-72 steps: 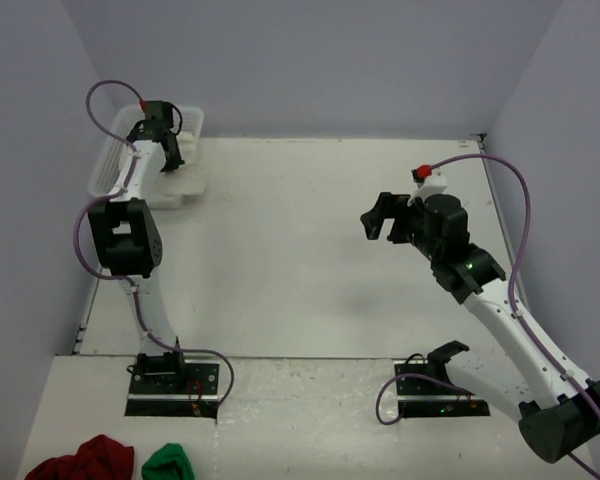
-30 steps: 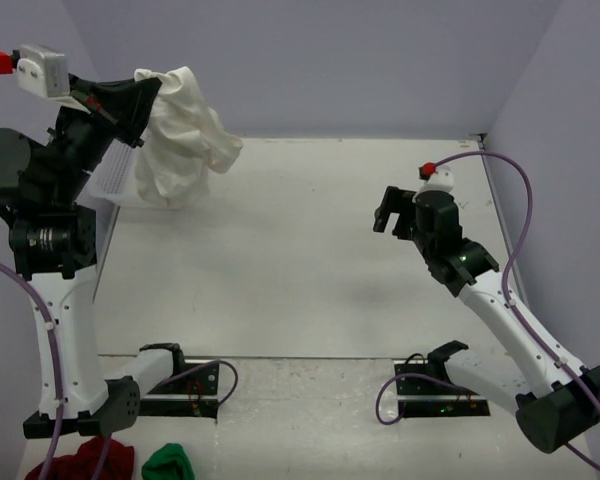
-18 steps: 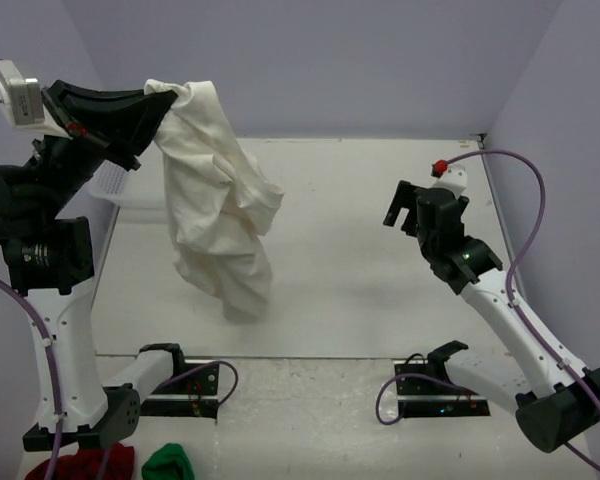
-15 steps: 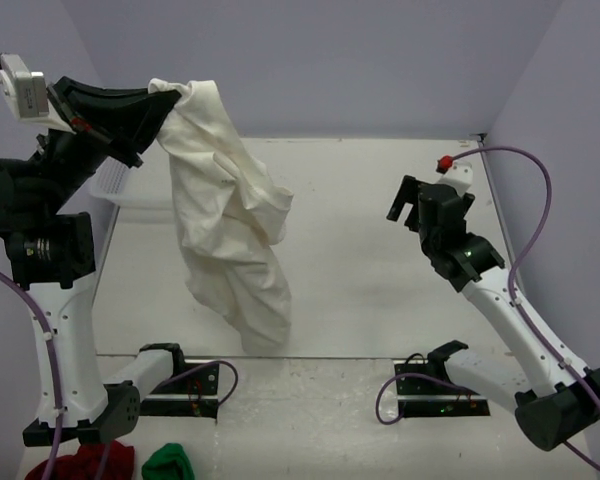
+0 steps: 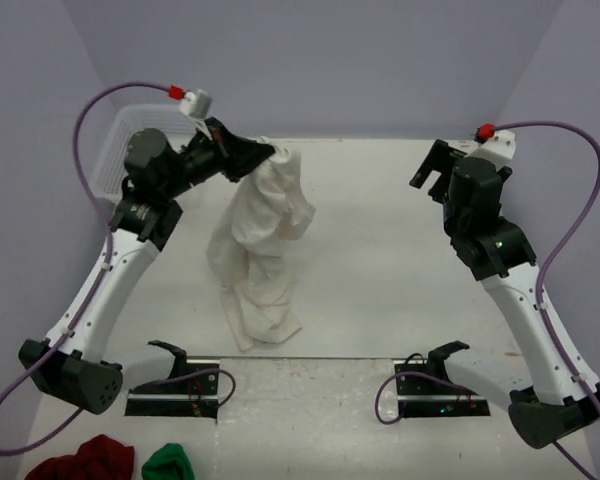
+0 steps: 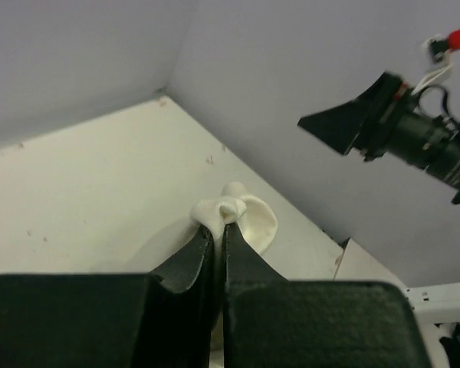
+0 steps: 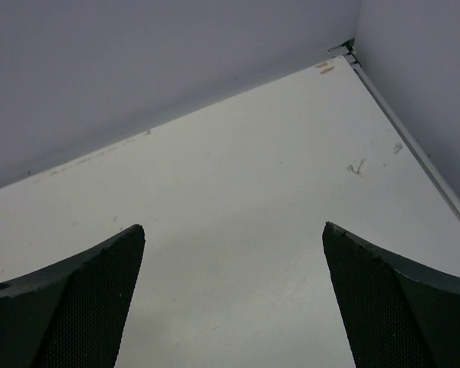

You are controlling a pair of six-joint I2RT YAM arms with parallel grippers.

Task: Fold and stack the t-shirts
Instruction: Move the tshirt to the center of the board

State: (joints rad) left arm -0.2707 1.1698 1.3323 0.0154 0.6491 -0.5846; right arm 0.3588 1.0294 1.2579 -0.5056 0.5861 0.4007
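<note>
white table (image 5: 380,290): basket (image 5: 108,160) far-left corner; hanging t-shirt (image 5: 260,250) lower end touching; red bundle (image 5: 80,462), green bundle (image 5: 168,464) near-left.

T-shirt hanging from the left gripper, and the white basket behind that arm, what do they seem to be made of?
The t-shirt looks like soft matte off-white fabric, probably cotton knit: it droops in limp folds from the left gripper. The basket looks like rigid white plastic, going by its thin slatted walls, though coated wire is possible.

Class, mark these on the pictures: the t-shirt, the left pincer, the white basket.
t-shirt (image 5: 258,235), top view, on its bunched middle folds.
left pincer (image 6: 219,230), left wrist view, between its shut fingertips.
white basket (image 5: 110,155), top view, on its mesh wall.
</note>
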